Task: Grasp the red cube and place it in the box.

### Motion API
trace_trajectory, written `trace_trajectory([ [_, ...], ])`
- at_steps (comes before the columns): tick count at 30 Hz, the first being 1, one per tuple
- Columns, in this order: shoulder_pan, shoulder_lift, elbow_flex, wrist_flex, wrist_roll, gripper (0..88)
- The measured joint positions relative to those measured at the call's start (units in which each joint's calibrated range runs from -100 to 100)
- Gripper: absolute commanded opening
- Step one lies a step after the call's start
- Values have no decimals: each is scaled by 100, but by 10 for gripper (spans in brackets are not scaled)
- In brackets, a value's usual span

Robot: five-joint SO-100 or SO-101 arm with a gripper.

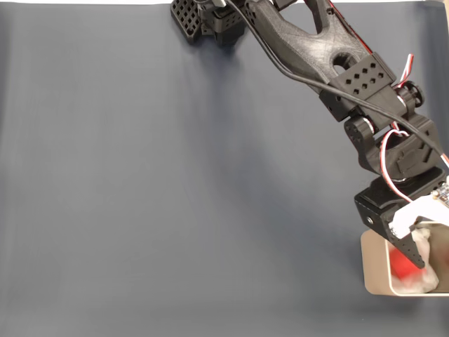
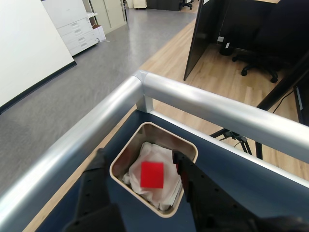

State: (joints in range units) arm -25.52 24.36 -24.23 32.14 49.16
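In the wrist view the gripper is hanging over the box, its two dark fingers standing apart with nothing clamped between them. The red cube is falling in the gap between the fingers, below them, toward the crumpled white lining inside the box. No finger is touching the cube as far as this view shows. The left finger is sitting just outside the box's left wall, and the right finger is reaching over the box's right rim. Beyond the fingertips, a silver metal rail is running along the edge of the dark blue table surface, with an office floor farther off.

In the fixed view the black arm is stretching from the top of the picture down toward the lower right, where the gripper is hovering over the beige box at the picture's right edge. A blurred patch of red, the cube, is showing inside the box just under the dark fingertip, beside the white lining. The box is sitting on the dark blue table cover.
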Motion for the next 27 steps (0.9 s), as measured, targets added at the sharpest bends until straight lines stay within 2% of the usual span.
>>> trace_trajectory([
  [5, 0, 0, 0, -143, 39, 475],
  [27, 0, 0, 0, -239, 112, 476],
])
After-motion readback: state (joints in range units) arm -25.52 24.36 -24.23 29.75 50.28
